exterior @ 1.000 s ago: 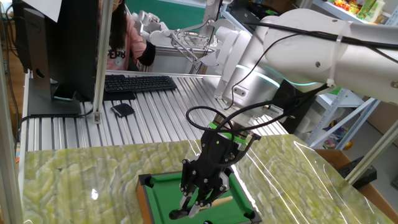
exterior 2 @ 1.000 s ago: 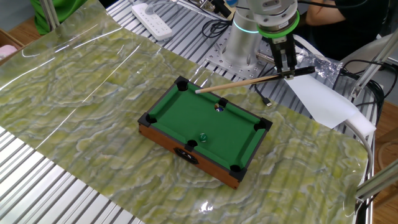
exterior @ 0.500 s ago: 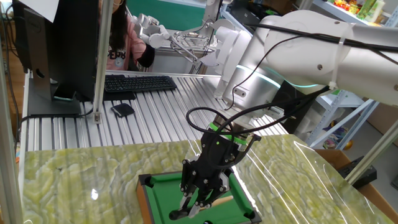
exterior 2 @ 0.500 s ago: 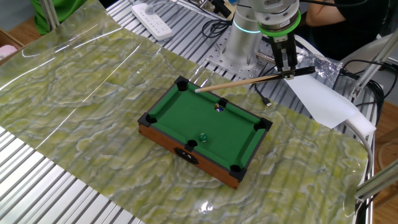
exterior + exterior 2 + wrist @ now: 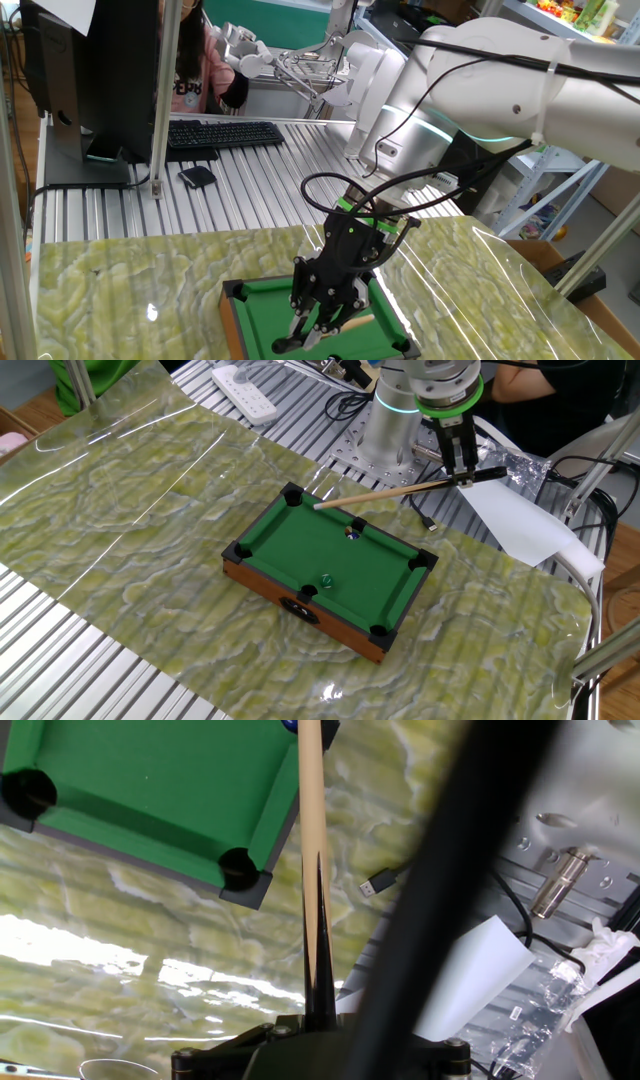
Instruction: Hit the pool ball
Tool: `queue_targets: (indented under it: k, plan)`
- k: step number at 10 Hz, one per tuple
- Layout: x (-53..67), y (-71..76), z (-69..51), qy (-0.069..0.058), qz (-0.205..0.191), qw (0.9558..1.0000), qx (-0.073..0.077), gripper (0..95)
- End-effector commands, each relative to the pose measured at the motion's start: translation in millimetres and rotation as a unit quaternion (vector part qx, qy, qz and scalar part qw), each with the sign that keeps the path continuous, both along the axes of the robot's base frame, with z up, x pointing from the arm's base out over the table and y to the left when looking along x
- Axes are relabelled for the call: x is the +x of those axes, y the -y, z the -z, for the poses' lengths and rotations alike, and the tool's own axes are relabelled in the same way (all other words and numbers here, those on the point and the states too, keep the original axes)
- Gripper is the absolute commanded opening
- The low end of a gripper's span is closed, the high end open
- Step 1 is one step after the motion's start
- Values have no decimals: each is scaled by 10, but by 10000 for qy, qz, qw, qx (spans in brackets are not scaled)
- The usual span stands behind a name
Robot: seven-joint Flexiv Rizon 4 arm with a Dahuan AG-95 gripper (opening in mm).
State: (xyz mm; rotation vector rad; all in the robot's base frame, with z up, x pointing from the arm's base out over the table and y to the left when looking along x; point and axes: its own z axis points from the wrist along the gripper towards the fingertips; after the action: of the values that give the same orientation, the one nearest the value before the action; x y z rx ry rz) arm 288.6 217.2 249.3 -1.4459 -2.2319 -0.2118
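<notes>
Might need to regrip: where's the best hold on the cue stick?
Grip the cue stick at its dark butt end, where the gripper has it now, jaws coming from above across the thin shaft. That leaves the pale length free over the green table.

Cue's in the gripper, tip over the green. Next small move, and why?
Probably swing the tip toward the pool ball. The gripper holds the cue stick by its dark butt, and the tip sits near the corner pocket, off to one side of the ball.

No legible text (keyboard [image 5: 220, 133] included)
</notes>
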Motion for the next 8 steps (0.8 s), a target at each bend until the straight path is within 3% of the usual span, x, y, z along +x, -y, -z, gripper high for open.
queue_targets:
  k: [1, 6, 8]
  plan:
    - [2, -1, 0, 17, 1, 10000, -10, 0]
    - [-49, -57, -108, 40, 10, 10000, -42, 0]
    - [-56, -59, -138, 51, -27, 10000, 18, 0]
